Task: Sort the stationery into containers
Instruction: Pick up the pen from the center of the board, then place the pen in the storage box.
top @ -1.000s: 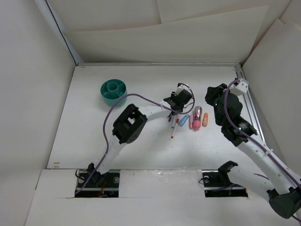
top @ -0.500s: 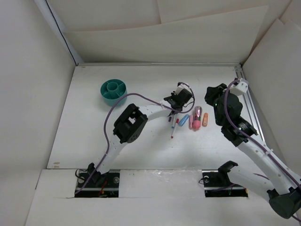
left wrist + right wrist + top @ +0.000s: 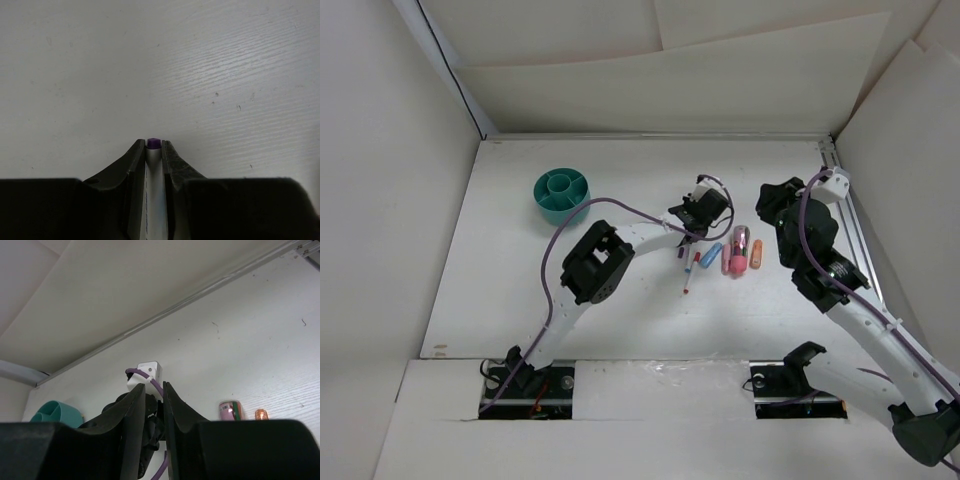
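Note:
My left gripper [image 3: 692, 226] [image 3: 153, 148] is shut on a thin white pen with a purple cap [image 3: 154, 172], its tip low over the table. Just right of it lie more stationery: a red-capped pen [image 3: 691, 271], a blue piece [image 3: 710, 255], pink [image 3: 726, 263] and magenta [image 3: 740, 250] pieces and an orange one [image 3: 756, 252]. The round teal container [image 3: 561, 194] [image 3: 54, 412] stands at the back left, apart from both arms. My right gripper [image 3: 769, 206] [image 3: 154, 390] hovers right of the pile, narrowly open, nothing between its fingers.
White walls close in the table on three sides, and a metal rail [image 3: 855, 240] runs along its right edge. In the right wrist view the left arm's wrist [image 3: 145, 376] is straight ahead, with the pink [image 3: 230, 410] and orange [image 3: 260, 414] pieces to the right.
The left jaws have closed onto the purple-capped pen. The right arm has stayed still but its jaws have parted a little.

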Controlling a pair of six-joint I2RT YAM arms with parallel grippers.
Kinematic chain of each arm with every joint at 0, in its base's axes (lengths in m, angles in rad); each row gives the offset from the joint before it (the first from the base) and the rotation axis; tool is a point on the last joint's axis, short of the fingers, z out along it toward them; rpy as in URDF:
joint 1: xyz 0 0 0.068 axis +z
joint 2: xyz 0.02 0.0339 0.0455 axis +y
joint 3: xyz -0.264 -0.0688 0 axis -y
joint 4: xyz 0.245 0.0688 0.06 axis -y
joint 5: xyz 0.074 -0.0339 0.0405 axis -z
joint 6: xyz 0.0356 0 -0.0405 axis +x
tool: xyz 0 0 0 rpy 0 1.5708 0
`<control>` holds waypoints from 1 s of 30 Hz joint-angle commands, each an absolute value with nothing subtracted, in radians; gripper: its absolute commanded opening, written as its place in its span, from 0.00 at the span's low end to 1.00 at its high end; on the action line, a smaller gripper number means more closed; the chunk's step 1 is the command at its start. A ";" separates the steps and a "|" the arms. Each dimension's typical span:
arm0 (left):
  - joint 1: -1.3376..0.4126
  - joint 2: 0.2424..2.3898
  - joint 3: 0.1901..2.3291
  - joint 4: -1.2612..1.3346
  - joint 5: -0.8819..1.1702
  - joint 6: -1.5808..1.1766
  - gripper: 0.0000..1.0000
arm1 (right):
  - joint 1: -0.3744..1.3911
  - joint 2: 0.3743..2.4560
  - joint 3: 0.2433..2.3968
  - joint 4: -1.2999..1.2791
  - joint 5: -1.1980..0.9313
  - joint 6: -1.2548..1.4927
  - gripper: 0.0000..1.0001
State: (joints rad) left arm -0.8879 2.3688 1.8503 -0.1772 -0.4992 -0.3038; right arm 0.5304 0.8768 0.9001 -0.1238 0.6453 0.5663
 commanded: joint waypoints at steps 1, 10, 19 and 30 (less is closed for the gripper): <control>-0.870 2.293 1.852 -0.202 -0.534 -0.293 0.00 | 0.525 0.862 0.899 -0.091 0.638 0.571 0.27; -0.730 2.027 1.750 -0.179 -0.457 -0.366 0.00 | 0.525 0.862 0.899 -0.081 0.647 0.571 0.27; -0.543 1.855 1.789 -0.169 -0.458 -0.449 0.00 | 0.525 0.871 0.899 -0.072 0.629 0.571 0.27; -0.262 1.828 1.787 -0.108 -0.620 -0.494 0.00 | 0.525 0.871 0.881 -0.054 0.588 0.571 0.27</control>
